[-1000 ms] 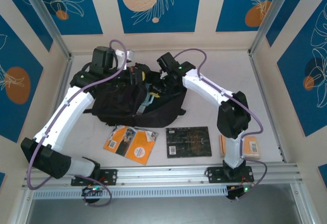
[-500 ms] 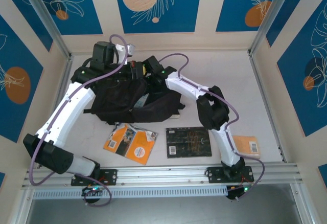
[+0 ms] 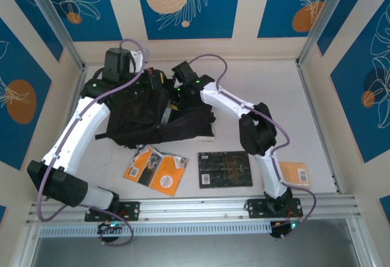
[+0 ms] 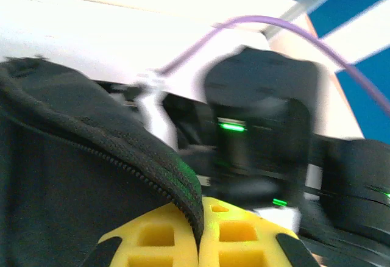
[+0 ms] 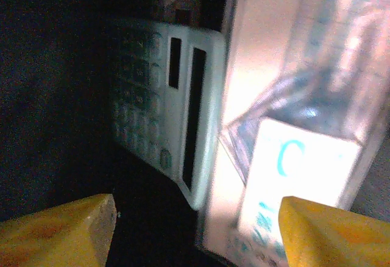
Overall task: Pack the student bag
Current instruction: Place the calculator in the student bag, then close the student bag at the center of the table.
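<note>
left gripper jaws clamped on zipper edge of large black soft fabric backpack, upper left of worktop. right gripper nearer: jaws apart, inside bag mouth, pale grey calculator dead ahead.

Top view: bright, even overhead light, sharp throughout. Faint soft shadows beneath arms on pale surface. Student bag reads as near-featureless black.
Left wrist view: heavy blur, far wall blown out white, right arm close and soft.
Right wrist view: dim, left half almost black. Glare on white box, calculator blurred.
</note>
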Motion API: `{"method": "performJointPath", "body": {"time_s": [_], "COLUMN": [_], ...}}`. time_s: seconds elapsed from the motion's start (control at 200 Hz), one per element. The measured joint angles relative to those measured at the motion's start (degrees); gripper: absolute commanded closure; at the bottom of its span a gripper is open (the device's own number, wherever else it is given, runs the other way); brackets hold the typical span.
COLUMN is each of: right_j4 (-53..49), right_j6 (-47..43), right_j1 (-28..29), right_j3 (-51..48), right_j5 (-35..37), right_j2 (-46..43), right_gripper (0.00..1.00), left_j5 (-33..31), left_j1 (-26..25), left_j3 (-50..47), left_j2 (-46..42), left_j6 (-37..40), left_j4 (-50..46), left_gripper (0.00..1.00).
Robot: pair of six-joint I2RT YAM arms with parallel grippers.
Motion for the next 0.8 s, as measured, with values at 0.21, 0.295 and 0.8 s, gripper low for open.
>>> {"method": "performJointPath", "body": {"time_s": [0.21,0.295,0.8], "right_j4": [-0.3,-1.3,-22.8], "right_j6": [-6.9,-9.2,-1.7], "right_j1": [-1.3,-1.4,-5.4], "right_j3": [-8.3,-9.6,-35.2], "right_j5": [5.4,8.6,33.7], "right_j2": [-15.2,-19.5,-41.5], "right_gripper": [0.24,0.26,0.3], "left_j5": [-4.9,-5.1,-0.5], "left_j1": [5.1,6.1,2.1], "left_j3": [-1.4,-1.3,-3.8], "left_j2": [-1.0,0.0,9.4], "left_j6": [-3.3,-4.2,-5.0], "left_j4": [0.1,0.3,5.2], "left_gripper": [1.0,1.0,1.0]}}
